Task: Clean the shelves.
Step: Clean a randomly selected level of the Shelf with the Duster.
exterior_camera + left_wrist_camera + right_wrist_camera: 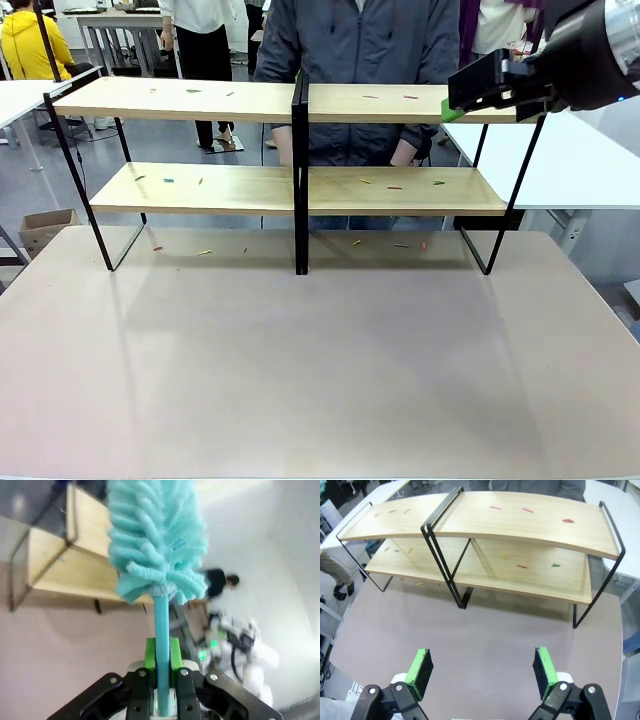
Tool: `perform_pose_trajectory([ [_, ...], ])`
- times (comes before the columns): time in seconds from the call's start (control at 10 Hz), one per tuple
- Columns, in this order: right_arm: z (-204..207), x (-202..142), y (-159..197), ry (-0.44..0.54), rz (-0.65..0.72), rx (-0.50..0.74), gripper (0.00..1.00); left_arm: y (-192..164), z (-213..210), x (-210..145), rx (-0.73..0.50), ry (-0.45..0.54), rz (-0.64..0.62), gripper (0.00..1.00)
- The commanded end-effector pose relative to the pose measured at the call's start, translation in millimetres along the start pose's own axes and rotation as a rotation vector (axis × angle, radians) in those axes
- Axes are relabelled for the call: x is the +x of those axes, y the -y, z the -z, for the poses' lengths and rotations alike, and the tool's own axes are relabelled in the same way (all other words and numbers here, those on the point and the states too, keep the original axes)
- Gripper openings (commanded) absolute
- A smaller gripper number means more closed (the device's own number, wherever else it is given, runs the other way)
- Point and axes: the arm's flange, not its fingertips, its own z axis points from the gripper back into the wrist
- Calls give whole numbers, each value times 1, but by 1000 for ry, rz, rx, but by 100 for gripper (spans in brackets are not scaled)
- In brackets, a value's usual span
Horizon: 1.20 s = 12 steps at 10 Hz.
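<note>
your table (320,370) has the shelves (230,188) standing along its far edge, with a person right behind them. the duster (150,540) is clenched in the left gripper (162,655), fluffy end pointing out, probably so it can sweep the boards. the right gripper (482,667) is up high on the right, spread wide and empty. tiny coloured scraps (395,187) dot all the boards, i'd guess that's what needs clearing.

Two shelf racks (260,105), one duster (155,545)
</note>
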Motion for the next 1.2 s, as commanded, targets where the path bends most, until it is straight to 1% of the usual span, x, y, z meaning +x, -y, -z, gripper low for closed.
perform_pose_trajectory([
  [0.0,1,0,0,1,0,2,100,47,29,-48,-202,-396,273,13],
  [0.1,1,0,0,1,0,2,100,58,59,-75,-196,-616,329,13],
  [0.2,1,0,0,1,0,2,100,60,96,-100,-111,-771,356,13],
  [0.3,1,0,0,1,0,2,100,54,127,-131,-53,-976,370,13],
  [0.4,1,0,0,1,0,2,100,50,143,-152,-50,-1079,366,13],
  [0.5,1,0,0,1,0,2,100,44,166,-190,-42,-1201,371,13],
  [0.6,1,0,0,1,0,2,100,37,178,-218,-15,-1250,399,13],
  [0.7,1,0,0,1,0,2,100,31,194,-230,4,-1209,289,13],
  [0.8,1,0,0,1,0,2,100,44,179,-209,-32,-1165,269,13],
  [1.0,1,0,0,1,0,2,100,44,179,-209,-32,-1165,269,13],
  [1.1,1,0,0,1,0,2,100,35,192,-226,-21,-1222,284,13],
])
